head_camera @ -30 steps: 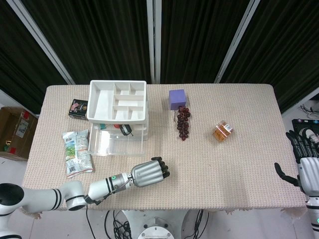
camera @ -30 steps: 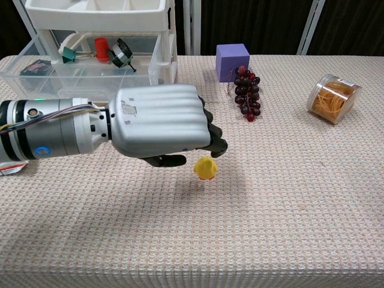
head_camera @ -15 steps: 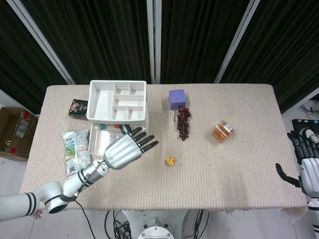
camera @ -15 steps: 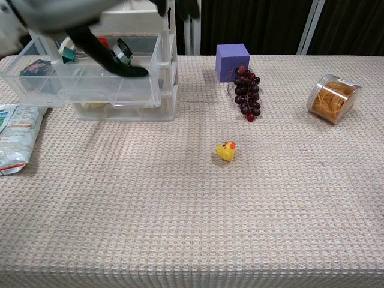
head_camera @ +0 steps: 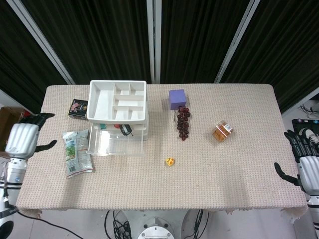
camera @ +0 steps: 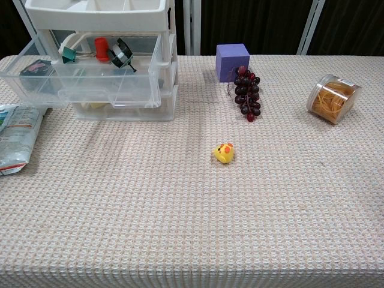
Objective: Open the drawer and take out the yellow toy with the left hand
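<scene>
The yellow toy [head_camera: 170, 161] [camera: 224, 152] lies on the tablecloth in front of the grapes, with nothing touching it. The clear drawer [head_camera: 115, 142] [camera: 84, 81] of the white drawer unit [head_camera: 117, 101] stands pulled out, with clips and small items inside. My left hand [head_camera: 23, 139] hangs off the table's left edge, fingers apart and empty; the chest view does not show it. My right hand [head_camera: 303, 166] is beyond the right edge, fingers spread, holding nothing.
A purple cube [head_camera: 177, 98] and dark grapes [head_camera: 183, 122] lie right of the drawer unit. A jar of rubber bands [head_camera: 223, 131] sits further right. Snack packets [head_camera: 76, 152] and a small black box [head_camera: 78, 108] lie left of the drawers.
My left hand let go of the yellow toy on the cloth, then swung up and left past the drawer to beyond the table's left edge. The right hand stayed put.
</scene>
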You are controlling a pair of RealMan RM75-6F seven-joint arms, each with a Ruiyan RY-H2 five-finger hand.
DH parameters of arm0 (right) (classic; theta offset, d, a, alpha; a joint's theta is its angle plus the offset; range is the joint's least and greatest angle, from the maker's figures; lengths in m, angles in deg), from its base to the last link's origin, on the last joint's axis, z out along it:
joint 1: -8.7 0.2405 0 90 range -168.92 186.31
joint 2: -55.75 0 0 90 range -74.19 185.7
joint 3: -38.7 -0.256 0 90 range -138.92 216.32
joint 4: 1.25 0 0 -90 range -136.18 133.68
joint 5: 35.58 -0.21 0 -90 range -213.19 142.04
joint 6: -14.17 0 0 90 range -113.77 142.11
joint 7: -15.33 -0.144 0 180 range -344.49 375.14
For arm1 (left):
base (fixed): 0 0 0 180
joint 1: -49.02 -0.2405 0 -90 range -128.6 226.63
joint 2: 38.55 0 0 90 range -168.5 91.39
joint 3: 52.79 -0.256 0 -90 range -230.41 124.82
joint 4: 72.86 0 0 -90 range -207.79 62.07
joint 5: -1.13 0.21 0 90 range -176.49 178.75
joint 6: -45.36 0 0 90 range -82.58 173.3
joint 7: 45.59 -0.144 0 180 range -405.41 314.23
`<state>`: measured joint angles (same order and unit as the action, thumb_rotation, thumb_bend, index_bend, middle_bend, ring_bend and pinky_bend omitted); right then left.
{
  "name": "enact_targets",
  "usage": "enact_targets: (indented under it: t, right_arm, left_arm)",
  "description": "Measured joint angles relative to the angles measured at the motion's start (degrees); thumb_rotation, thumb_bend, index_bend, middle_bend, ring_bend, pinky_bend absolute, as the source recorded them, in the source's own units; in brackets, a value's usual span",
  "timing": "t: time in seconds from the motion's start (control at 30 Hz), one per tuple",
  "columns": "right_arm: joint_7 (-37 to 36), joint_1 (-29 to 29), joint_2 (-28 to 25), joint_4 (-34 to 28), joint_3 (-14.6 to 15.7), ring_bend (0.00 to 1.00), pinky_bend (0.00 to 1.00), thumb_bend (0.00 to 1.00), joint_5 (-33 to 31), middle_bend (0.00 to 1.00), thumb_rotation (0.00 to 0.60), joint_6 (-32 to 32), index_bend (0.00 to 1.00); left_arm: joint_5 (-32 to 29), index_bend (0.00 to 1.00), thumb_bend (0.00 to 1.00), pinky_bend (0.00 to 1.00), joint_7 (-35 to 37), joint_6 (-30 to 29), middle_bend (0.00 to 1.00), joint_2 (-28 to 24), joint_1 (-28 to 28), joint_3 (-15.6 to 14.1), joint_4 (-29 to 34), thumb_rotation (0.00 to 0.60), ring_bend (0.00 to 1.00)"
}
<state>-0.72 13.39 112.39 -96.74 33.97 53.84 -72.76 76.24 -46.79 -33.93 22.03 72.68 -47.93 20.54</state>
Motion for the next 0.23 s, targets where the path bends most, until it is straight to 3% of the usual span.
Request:
enact_targets:
  t: [0.23]
  right_arm:
    - [0.53,0.73,0.78,0.28,0.33,0.00,0.00,0.29,0.77,0.03,0.600,0.86,0.00]
  left_arm:
    - [1.44,0.23,0.14,0.30,0.88,-6.25,0.27,-0.15,-7.95,-3.76,0.65,0.600,0.34]
